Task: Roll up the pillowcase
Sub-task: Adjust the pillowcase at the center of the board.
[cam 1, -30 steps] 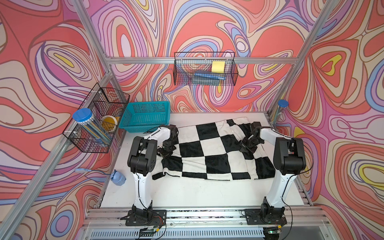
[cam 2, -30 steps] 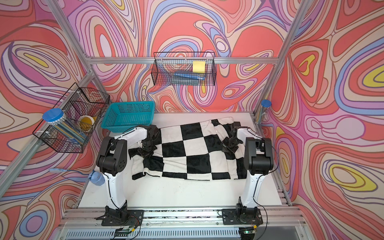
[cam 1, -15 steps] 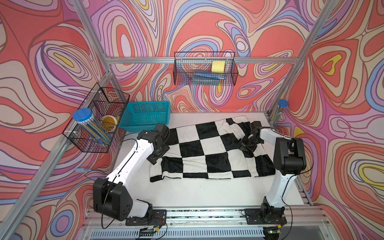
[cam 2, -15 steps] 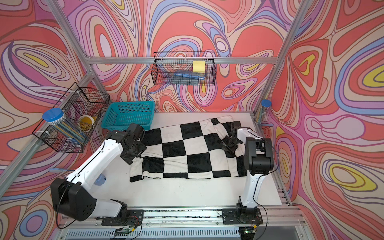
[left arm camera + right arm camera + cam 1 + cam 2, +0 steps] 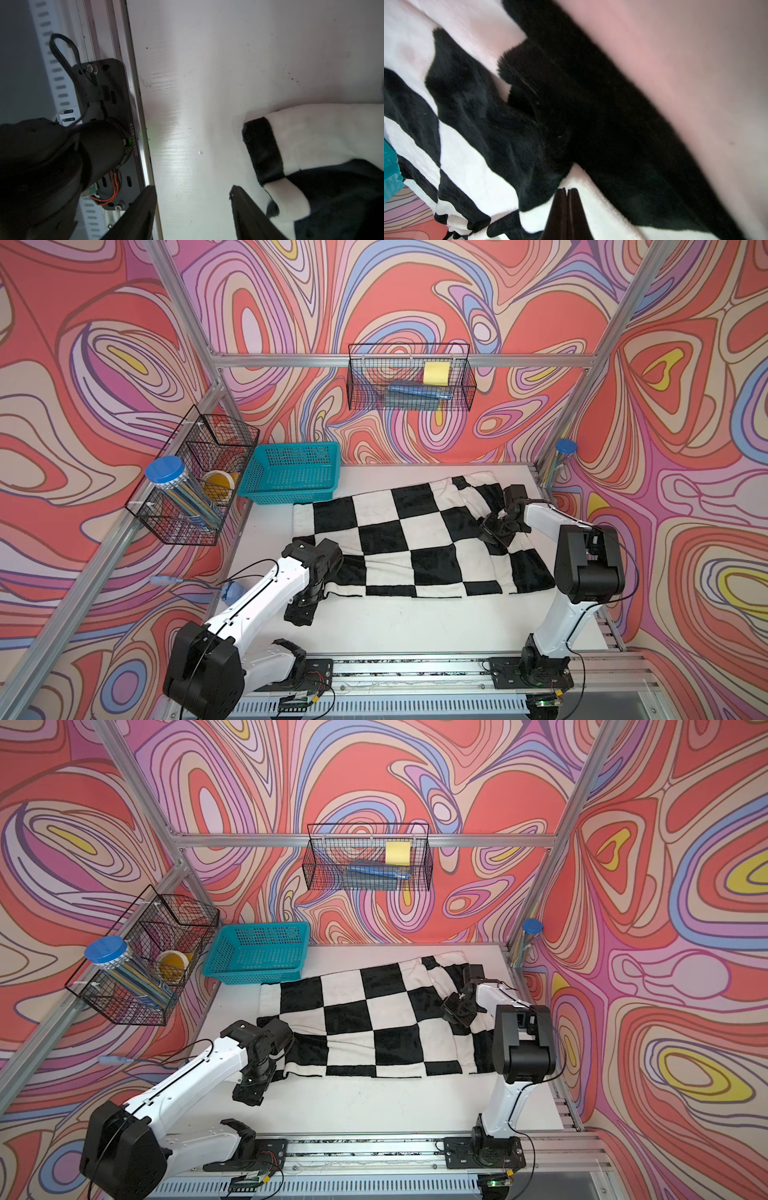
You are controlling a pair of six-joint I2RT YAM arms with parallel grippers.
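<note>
A white table (image 5: pixel 395 626) stands inside swirl-patterned walls (image 5: pixel 415 302), a basket (image 5: pixel 291 472) in its far left corner. The pillowcase (image 5: pixel 399 539) lies spread from near the left edge to near the right edge, rumpled there. The left end effector (image 5: pixel 193 188) gapes over bare table beside its near left corner; the right end effector (image 5: pixel 566 190) is closed, tips on it.

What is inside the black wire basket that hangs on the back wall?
In the wire basket, a yellow square pad stands upright and a long blue object lies along the bottom. Something dark under it is mostly covered and unidentifiable.
</note>
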